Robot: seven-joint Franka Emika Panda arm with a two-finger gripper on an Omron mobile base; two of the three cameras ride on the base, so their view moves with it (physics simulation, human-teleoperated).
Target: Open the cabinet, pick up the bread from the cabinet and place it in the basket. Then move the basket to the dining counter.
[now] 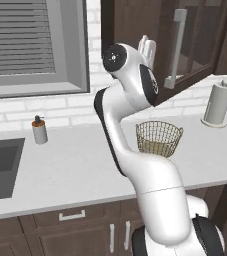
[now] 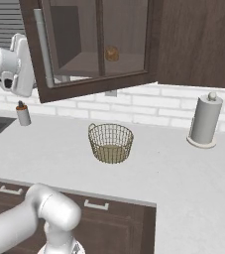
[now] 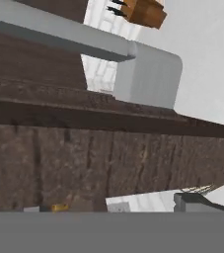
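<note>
We find the dark brown wooden wall cabinet with glass-panelled doors [image 2: 99, 44] partly open: 1 door leaf stands swung out from the carcass, its long vertical silver bar handle [image 1: 174, 47] facing the room. We judge the opening step still under way; whether the gap is wide enough for the arm to reach in, we cannot confirm.

The small round golden-brown bread bun [image 2: 112, 53] sits on the cabinet shelf, seen through the glass in the right base view. It is untouched and well apart from the robot's hand.

The round tan-gold wire mesh basket [image 1: 159, 138] stands upright on the grey kitchen worktop [image 1: 60, 165], below the open door. We see nothing of the bread's colour inside it.

The two-finger gripper [image 1: 147, 48] is raised beside the outer edge of the open door, near the handle but, as far as we can see, not around it. In the hand view the bar handle [image 3: 84, 44] passes close across the frame with the door's dark wood under it. We cannot tell whether the fingers are spread or pressed together, and we see nothing held.

Other items on the worktop: a white paper-towel roll on a stand [image 2: 203, 120] and a small soap dispenser [image 1: 39, 130], with a sink [image 1: 0, 165] at the left.

Outstanding, in our judgement: 4 steps. Open the door wider, reach in and take the bread, place it in the basket, then carry the basket to the dining counter.
</note>
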